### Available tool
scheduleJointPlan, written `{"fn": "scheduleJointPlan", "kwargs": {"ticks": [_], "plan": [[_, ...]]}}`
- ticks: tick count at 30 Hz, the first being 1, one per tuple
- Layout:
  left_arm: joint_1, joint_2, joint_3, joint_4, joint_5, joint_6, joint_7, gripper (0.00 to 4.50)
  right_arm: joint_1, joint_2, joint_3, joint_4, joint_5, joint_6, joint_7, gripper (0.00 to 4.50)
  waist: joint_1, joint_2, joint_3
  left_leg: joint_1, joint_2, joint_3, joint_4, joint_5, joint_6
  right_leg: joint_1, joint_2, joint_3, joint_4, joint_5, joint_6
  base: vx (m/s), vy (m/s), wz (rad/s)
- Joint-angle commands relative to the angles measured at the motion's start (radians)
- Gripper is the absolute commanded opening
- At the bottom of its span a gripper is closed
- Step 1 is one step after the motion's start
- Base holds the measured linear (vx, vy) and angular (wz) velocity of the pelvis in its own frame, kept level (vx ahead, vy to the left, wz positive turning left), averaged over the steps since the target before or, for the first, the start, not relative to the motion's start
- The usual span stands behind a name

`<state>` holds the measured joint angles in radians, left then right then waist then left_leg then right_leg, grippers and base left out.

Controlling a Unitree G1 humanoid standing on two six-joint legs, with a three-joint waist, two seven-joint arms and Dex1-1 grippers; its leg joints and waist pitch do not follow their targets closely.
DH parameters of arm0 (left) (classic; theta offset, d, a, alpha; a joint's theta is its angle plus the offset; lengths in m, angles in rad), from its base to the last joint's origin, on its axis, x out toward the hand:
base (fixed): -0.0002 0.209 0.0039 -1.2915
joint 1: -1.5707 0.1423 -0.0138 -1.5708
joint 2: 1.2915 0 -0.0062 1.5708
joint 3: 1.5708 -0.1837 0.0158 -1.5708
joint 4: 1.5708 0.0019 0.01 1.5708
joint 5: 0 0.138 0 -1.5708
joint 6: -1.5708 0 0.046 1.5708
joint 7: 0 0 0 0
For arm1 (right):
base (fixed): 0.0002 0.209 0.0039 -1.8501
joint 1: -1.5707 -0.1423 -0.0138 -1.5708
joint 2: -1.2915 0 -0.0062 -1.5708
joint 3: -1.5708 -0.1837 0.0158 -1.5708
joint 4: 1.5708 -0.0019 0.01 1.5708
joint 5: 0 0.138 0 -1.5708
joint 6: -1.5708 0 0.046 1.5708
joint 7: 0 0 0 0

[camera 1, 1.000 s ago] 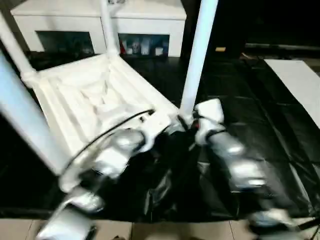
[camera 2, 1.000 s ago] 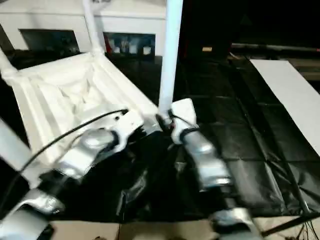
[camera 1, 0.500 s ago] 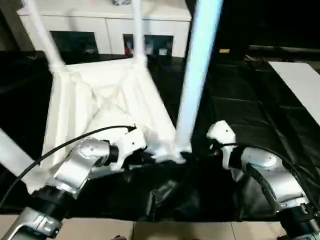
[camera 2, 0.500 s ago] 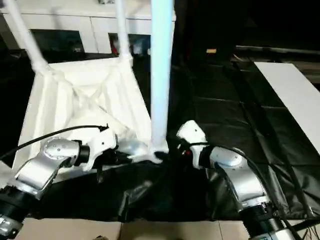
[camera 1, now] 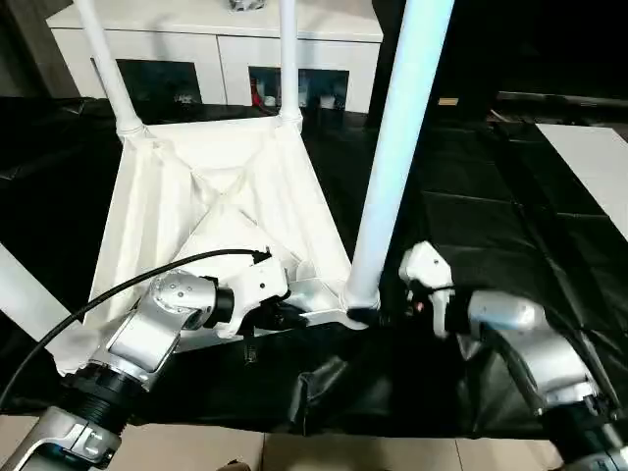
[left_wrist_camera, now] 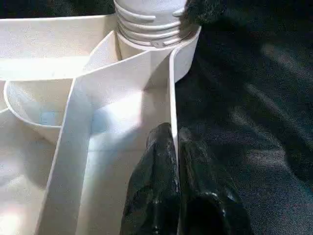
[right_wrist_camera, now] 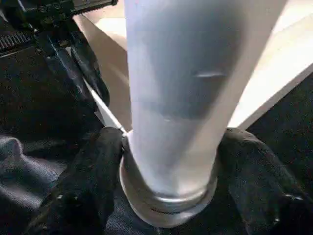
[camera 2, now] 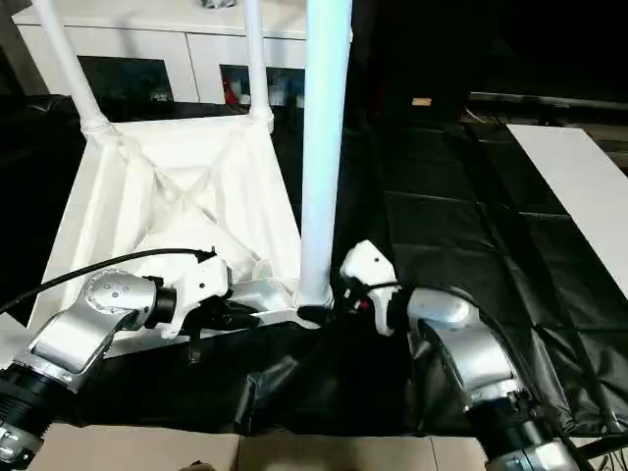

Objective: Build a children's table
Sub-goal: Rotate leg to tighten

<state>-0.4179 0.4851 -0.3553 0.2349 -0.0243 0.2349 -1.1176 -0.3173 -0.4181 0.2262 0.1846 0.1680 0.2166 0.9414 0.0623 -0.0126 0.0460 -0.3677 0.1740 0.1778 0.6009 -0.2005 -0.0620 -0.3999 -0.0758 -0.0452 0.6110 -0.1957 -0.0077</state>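
Left hand (left_wrist_camera: 173,161) pinches the thin near rim of the upturned tabletop (camera 1: 211,211) between nearly closed fingers, steadying it on the black sheet (camera 1: 510,226) covering the work table, with two legs (camera 1: 106,64) already standing in the far corner sockets. To its right, the right hand (right_wrist_camera: 166,196) clasps the base of the near right leg (camera 1: 397,147), one finger on each side, just above its corner socket (left_wrist_camera: 154,36). Judging by the threads visible at the socket, the leg is being seated, and the next move probably calls for turning it while keeping it upright.
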Motion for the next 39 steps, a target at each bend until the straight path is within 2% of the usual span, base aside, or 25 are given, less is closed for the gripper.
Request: {"fn": "scheduleJointPlan", "kwargs": {"ticks": [1,4,13,16,17,18,20,21,22,23,24,25,26,27,29,30,32,33,34,35,37,38,39], "plan": [[0.001,-0.003,-0.038,0.000,0.006,-0.011,-0.032,0.00,-0.006,0.001,-0.007,0.012,0.012,-0.004,0.014,2.89,-0.002,-0.003,-0.057,0.011,0.054,-0.014,-0.074,-0.134,0.068,0.049,-0.065,0.044,-0.059,-0.089,-0.243,0.000,0.000,0.00],[0.001,-0.003,-0.038,0.001,0.006,-0.011,-0.032,0.00,-0.005,0.002,-0.005,0.014,0.018,-0.004,0.020,2.66,-0.002,-0.003,-0.057,0.011,0.055,-0.014,-0.075,-0.139,0.066,0.050,-0.065,0.043,-0.059,-0.091,-0.244,0.000,0.000,0.00],[0.015,0.012,-0.047,-0.005,0.017,-0.006,-0.042,0.00,0.016,-0.006,0.007,0.018,0.012,-0.006,0.042,2.59,-0.002,-0.002,-0.059,0.010,0.054,-0.014,-0.073,-0.129,0.071,0.051,-0.064,0.043,-0.057,-0.075,-0.248,0.000,0.000,0.00],[0.017,0.002,-0.047,0.005,0.036,-0.012,-0.006,0.00,0.006,0.013,0.003,0.058,-0.028,-0.019,-0.038,2.59,-0.003,-0.001,-0.058,0.011,0.054,-0.014,-0.074,-0.134,0.065,0.049,-0.064,0.043,-0.058,-0.084,-0.248,0.000,0.000,0.00],[0.006,-0.022,-0.048,0.023,0.061,-0.003,0.049,0.00,-0.013,0.046,-0.010,0.106,-0.070,-0.020,-0.149,2.59,-0.005,0.000,-0.055,0.010,0.055,-0.014,-0.077,-0.152,0.054,0.047,-0.064,0.043,-0.062,-0.112,-0.244,0.000,0.000,0.00],[0.006,-0.022,-0.048,0.023,0.061,-0.003,0.049,0.00,-0.013,0.046,-0.010,0.106,-0.070,-0.020,-0.149,2.59,-0.007,-0.001,-0.053,0.011,0.054,-0.014,-0.078,-0.167,0.046,0.046,-0.064,0.043,-0.065,-0.136,-0.239,0.000,0.000,0.00],[-0.016,-0.070,-0.038,0.057,0.082,0.025,0.133,0.00,-0.032,0.095,-0.033,0.151,-0.097,0.003,-0.275,2.59,-0.012,-0.004,-0.047,0.019,0.052,-0.017,-0.085,-0.265,0.006,0.041,-0.066,0.043,-0.080,-0.297,-0.200,0.000,0.000,0.00],[-0.027,-0.101,-0.028,0.072,0.078,0.041,0.169,0.00,-0.041,0.123,-0.048,0.171,-0.104,0.017,-0.340,2.58,-0.020,-0.005,-0.039,0.020,0.050,-0.020,-0.090,-0.322,-0.013,0.036,-0.065,0.042,-0.091,-0.398,-0.174,0.000,0.000,0.00],[-0.054,-0.167,-0.008,0.106,0.073,0.076,0.247,0.00,-0.062,0.194,-0.093,0.215,-0.121,0.058,-0.516,2.58,-0.023,-0.005,-0.039,0.024,0.048,-0.023,-0.089,-0.348,-0.026,0.034,-0.065,0.039,-0.092,-0.446,-0.160,0.000,0.000,0.00],[-0.086,-0.222,0.004,0.147,0.083,0.095,0.326,0.00,-0.080,0.256,-0.137,0.252,-0.127,0.104,-0.668,2.57,-0.030,-0.002,-0.038,0.034,0.044,-0.027,-0.088,-0.389,-0.046,0.024,-0.066,0.038,-0.104,-0.530,-0.131,-0.056,0.002,-0.03],[-0.086,-0.222,0.004,0.147,0.083,0.095,0.326,0.00,-0.080,0.256,-0.137,0.252,-0.127,0.104,-0.668,2.57,-0.038,-0.007,-0.042,0.033,0.042,-0.035,-0.089,-0.404,-0.055,0.026,-0.069,0.034,-0.108,-0.572,-0.106,-0.056,0.002,-0.03],[-0.101,-0.243,0.009,0.166,0.090,0.100,0.359,0.00,-0.087,0.278,-0.153,0.267,-0.126,0.122,-0.717,2.57,-0.040,-0.011,-0.045,0.026,0.042,-0.038,-0.091,-0.392,-0.052,0.035,-0.070,0.032,-0.108,-0.569,-0.094,0.000,0.000,0.00],[-0.146,-0.301,0.028,0.230,0.101,0.117,0.457,0.00,-0.106,0.342,-0.200,0.306,-0.107,0.129,-0.841,2.57,-0.040,-0.008,-0.044,0.022,0.043,-0.036,-0.092,-0.377,-0.042,0.031,-0.070,0.035,-0.110,-0.548,-0.084,0.000,0.000,0.00],[-0.149,-0.305,0.030,0.234,0.102,0.118,0.464,0.00,-0.108,0.346,-0.204,0.309,-0.104,0.129,-0.847,2.57,-0.038,-0.006,-0.043,0.036,0.039,-0.033,-0.087,-0.396,-0.037,0.017,-0.068,0.035,-0.118,-0.574,-0.074,0.000,0.000,0.00],[-0.193,-0.359,0.056,0.297,0.110,0.133,0.561,0.00,-0.132,0.407,-0.253,0.362,-0.066,0.132,-0.940,2.57,-0.036,-0.006,-0.046,0.036,0.039,-0.031,-0.085,-0.389,-0.032,0.016,-0.067,0.038,-0.117,-0.548,-0.080,0.000,0.000,0.00],[-0.229,-0.392,0.065,0.352,0.120,0.122,0.618,0.00,-0.159,0.440,-0.268,0.411,-0.048,0.117,-0.984,2.57,-0.034,-0.006,-0.047,0.031,0.040,-0.029,-0.088,-0.369,-0.026,0.019,-0.063,0.039,-0.112,-0.482,-0.092,0.000,0.000,0.00],[-0.276,-0.422,0.068,0.428,0.149,0.090,0.678,0.00,-0.201,0.475,-0.259,0.475,-0.060,0.098,-1.001,2.57,-0.034,-0.003,-0.049,0.029,0.040,-0.026,-0.090,-0.354,-0.026,0.018,-0.061,0.041,-0.106,-0.415,-0.109,0.000,0.000,0.00],[-0.288,-0.425,0.064,0.448,0.162,0.074,0.686,0.00,-0.212,0.483,-0.246,0.479,-0.066,0.083,-0.969,2.57,-0.031,-0.002,-0.053,0.030,0.041,-0.027,-0.089,-0.350,-0.026,0.024,-0.061,0.041,-0.102,-0.378,-0.118,0.000,0.000,0.00],[-0.292,-0.424,0.061,0.454,0.170,0.065,0.684,0.00,-0.215,0.485,-0.237,0.475,-0.071,0.075,-0.942,3.13,-0.030,-0.005,-0.053,0.028,0.041,-0.025,-0.089,-0.336,-0.021,0.026,-0.062,0.043,-0.101,-0.350,-0.123,0.000,0.000,0.00],[-0.288,-0.413,0.054,0.448,0.173,0.059,0.666,0.00,-0.208,0.477,-0.218,0.434,-0.073,0.050,-0.895,3.27,-0.027,-0.008,-0.055,0.018,0.044,-0.025,-0.090,-0.291,-0.009,0.036,-0.065,0.044,-0.092,-0.277,-0.139,0.000,0.000,0.00],[-0.284,-0.405,0.049,0.443,0.174,0.057,0.653,0.00,-0.201,0.472,-0.205,0.404,-0.072,0.033,-0.865,3.27,-0.022,-0.007,-0.058,0.013,0.044,-0.021,-0.087,-0.237,0.014,0.044,-0.065,0.044,-0.083,-0.189,-0.161,0.000,0.000,0.00],[-0.276,-0.387,0.039,0.431,0.181,0.053,0.638,0.00,-0.188,0.456,-0.188,0.356,-0.075,0.025,-0.829,3.48,-0.021,-0.004,-0.059,0.007,0.044,-0.023,-0.087,-0.208,0.026,0.051,-0.068,0.043,-0.078,-0.152,-0.173,0.000,0.000,0.00],[-0.259,-0.360,0.024,0.403,0.188,0.052,0.605,0.00,-0.170,0.428,-0.181,0.295,-0.076,0.022,-0.797,3.62,-0.021,-0.010,-0.062,0.001,0.044,-0.024,-0.084,-0.169,0.041,0.061,-0.069,0.042,-0.072,-0.111,-0.175,0.000,0.000,0.00]]}}
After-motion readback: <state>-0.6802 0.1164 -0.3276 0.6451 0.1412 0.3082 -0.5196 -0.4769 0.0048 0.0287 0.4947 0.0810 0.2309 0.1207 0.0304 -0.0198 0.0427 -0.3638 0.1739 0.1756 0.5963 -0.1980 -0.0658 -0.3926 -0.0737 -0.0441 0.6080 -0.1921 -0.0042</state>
